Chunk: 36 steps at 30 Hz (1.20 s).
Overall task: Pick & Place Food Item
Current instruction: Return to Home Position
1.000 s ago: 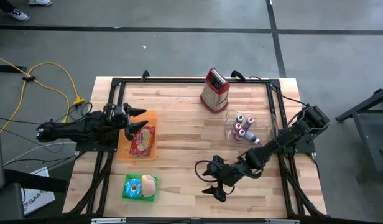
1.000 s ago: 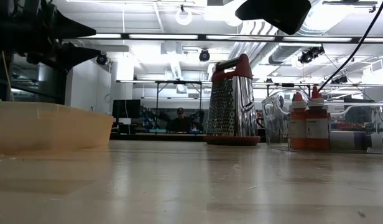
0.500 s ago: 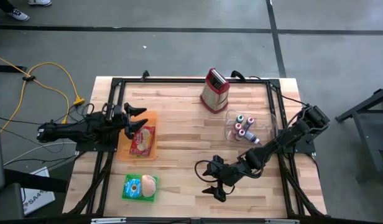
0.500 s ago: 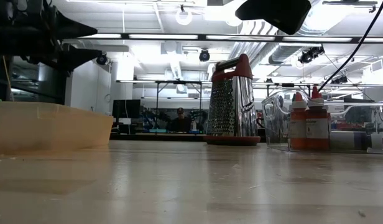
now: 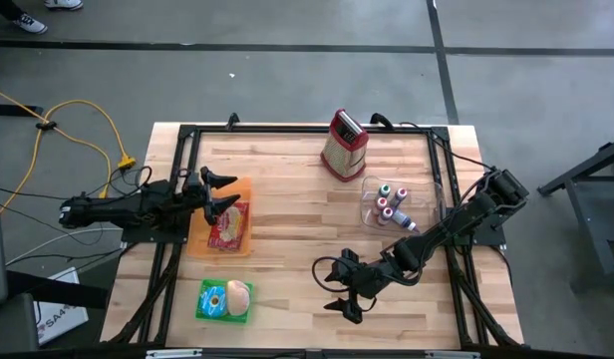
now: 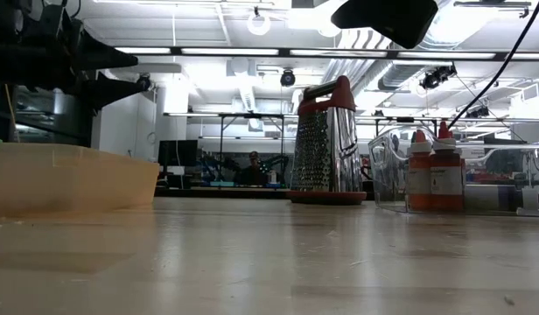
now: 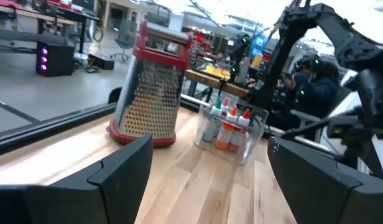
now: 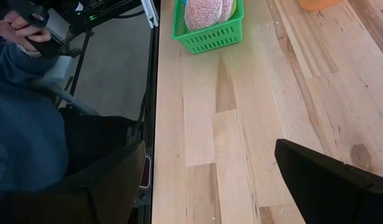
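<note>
A red-and-yellow food packet (image 5: 229, 223) lies flat in the orange tray (image 5: 200, 235) at the table's left. A green basket (image 5: 224, 300) near the front left corner holds a pink round food item (image 8: 204, 12) and another piece. My left gripper (image 5: 230, 190) hovers open and level over the tray's far end, above the packet, touching nothing. My right gripper (image 5: 333, 290) hangs open above bare table near the front middle, slanting down toward the basket (image 8: 210, 28), well short of it.
A metal grater with red trim (image 5: 344, 145) stands at the far middle. A clear bin of small bottles (image 5: 390, 204) sits right of centre. Bare wood lies between tray, basket and right gripper. A person (image 8: 30, 93) sits just off the table's near edge.
</note>
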Available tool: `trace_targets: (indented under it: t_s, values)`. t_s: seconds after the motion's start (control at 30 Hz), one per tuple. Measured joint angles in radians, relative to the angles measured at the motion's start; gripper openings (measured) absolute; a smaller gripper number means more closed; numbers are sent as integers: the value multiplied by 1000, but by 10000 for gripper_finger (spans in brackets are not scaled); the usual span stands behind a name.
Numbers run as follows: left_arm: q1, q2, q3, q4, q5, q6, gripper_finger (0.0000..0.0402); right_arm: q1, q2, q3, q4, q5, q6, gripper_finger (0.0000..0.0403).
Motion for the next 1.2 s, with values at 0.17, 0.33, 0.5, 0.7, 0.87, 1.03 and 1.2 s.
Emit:
trace_targets:
  t_s: [0.17,0.33,0.5,0.7,0.87,1.03,1.2]
  values:
    - [0,0,0,-22,76,4,310,0,0,0,0,0,0,348]
    - [0,0,0,-55,129,3,310,0,0,0,0,0,0,348]
    - [0,0,0,-68,185,-4,310,0,0,0,0,0,0,348]
    - [7,0,-1,-73,202,-5,310,0,0,0,0,0,0,348]
    - [39,0,-1,-77,225,-4,310,0,0,0,0,0,0,348]
    - [60,0,-1,-78,228,-4,310,0,0,0,0,0,0,348]
    - [62,0,-1,-77,228,-4,310,0,0,0,0,0,0,348]
